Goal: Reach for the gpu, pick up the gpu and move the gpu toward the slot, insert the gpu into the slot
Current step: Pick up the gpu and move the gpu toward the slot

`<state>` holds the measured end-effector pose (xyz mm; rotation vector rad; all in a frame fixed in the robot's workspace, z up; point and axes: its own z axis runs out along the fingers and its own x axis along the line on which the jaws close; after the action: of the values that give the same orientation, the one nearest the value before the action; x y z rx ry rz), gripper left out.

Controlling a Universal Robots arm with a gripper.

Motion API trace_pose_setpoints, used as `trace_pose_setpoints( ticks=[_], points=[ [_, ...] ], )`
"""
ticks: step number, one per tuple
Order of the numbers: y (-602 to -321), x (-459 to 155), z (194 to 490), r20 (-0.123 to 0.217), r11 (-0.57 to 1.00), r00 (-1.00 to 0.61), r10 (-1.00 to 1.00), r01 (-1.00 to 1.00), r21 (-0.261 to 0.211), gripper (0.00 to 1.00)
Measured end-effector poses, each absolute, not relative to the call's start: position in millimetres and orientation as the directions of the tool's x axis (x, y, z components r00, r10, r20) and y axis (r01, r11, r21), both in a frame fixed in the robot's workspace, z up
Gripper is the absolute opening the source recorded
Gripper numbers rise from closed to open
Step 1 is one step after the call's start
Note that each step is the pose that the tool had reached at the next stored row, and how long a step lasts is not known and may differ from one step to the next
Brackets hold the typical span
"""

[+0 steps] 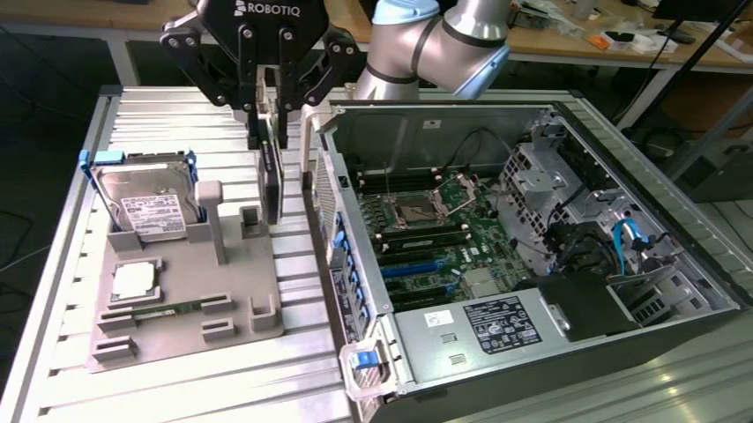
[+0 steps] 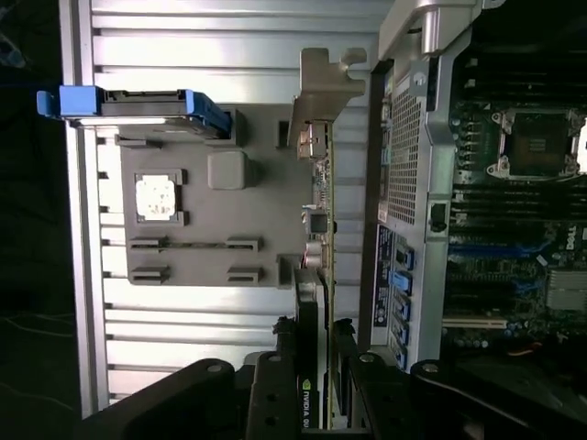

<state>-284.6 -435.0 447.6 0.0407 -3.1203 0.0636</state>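
What you can read

You find "ROBOTIQ" in white on the black body of the hand point(image 1: 268, 132), and an "NVIDIA" mark on the gpu point(image 2: 310, 321); the hard drive point(image 1: 151, 211) label's print is too small to read.

I count one arm point(image 1: 438, 40), one gripper point(image 1: 268, 132) and one gpu point(image 1: 271, 183). On the one table point(image 1: 65, 264) I see one grey holder point(image 1: 235, 291), one hard drive point(image 1: 151, 211), one chip point(image 1: 136, 280) and one memory stick point(image 1: 165, 310). The one open case point(image 1: 412, 141) has one motherboard point(image 1: 468, 222), one CPU socket point(image 1: 418, 210) and, as far as I can tell, two blue slots point(image 1: 410, 264)
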Motion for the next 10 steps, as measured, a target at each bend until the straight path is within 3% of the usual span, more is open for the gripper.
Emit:
trace_pose_setpoints(
  ticks=[3,10],
  points=[
    [-434.9,-284.5,447.6,0.019,1.0,-0.999,-0.026,-0.026,-0.012,0.27],
    [-435.0,-278.1,447.7,0.02,0.998,-0.999,-0.025,-0.026,-0.054,0.27]
  ],
)
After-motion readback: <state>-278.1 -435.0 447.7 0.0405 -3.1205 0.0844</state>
